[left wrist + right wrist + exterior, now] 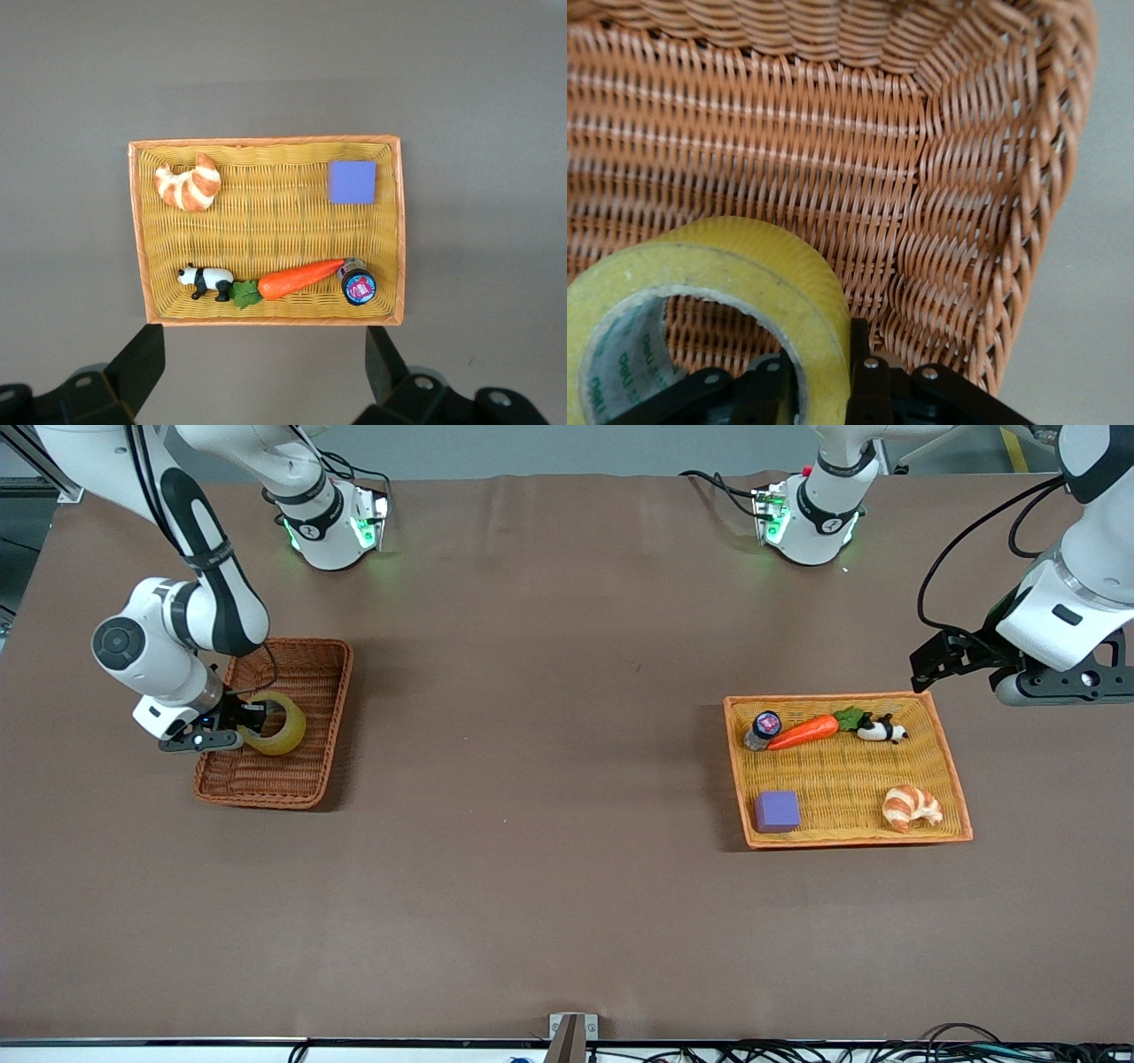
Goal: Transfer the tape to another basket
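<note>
Tape [276, 724] is sitting in the darker reddish wicker basket [310, 657] at the right arm's end of the table, and the right gripper [237, 724] is down in there with it. In the right wrist view the fingers [864, 376] are pinched on the wall of the roll [700, 292], one inside the hole and one on the outer face, so it's closed on the ring's band rather than spanning the whole thing. Honestly that looks like the sensible place to grab it.

Handling-wise, my guess is it's light and fairly stiff: a cardboard core with packing tape wound on, so it won't squash under the pinch. The outer face looks glossy, so it could be a bit slippery, and since it's held at one spot on the rim it may want to swing or pivot once lifted. Not fragile though, a drop wouldn't hurt it.

The lighter orange tray [952, 779] is well apart at the left arm's end, holding a toy carrot [804, 732], a little panda [881, 731], a small capped bottle [764, 728], a purple block [777, 811] and a croissant [911, 807]. There's bare weave in the middle where the roll could land.

The left gripper [266, 376] waits up in the air by the tray's edge, fingers spread wide, holding nothing.
</note>
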Robot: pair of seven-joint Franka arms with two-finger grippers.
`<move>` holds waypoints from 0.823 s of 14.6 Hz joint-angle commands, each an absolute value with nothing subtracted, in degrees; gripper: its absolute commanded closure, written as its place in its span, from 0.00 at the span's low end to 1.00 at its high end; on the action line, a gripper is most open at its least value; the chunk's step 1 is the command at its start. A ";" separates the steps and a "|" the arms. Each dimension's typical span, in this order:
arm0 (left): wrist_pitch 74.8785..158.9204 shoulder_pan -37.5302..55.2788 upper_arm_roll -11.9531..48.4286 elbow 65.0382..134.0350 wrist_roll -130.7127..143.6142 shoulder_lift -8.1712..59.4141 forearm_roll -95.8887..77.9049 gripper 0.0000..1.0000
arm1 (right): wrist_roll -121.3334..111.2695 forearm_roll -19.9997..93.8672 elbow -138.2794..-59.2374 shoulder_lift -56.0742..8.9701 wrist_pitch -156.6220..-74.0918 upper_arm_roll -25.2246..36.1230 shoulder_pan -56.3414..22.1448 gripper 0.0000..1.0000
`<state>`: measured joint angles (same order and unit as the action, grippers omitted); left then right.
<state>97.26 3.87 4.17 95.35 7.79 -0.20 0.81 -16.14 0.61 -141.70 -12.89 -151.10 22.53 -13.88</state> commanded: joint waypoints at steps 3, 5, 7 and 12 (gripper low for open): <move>96.50 3.87 4.31 93.96 7.65 0.44 1.67 0.00 | -15.21 0.70 -136.00 -11.25 -142.52 21.80 -13.45 0.00; 96.59 3.87 4.31 93.60 7.65 0.61 1.67 0.00 | -13.02 0.79 -127.92 -9.50 -130.32 21.80 -13.36 0.00; 96.68 3.87 4.31 93.60 7.82 0.62 1.58 0.00 | -9.69 0.79 -118.88 -8.79 -119.50 20.75 -13.27 0.00; 96.85 3.96 4.31 91.77 8.17 0.62 1.14 0.00 | -3.08 0.79 -100.67 -7.38 -104.52 10.65 -5.81 0.00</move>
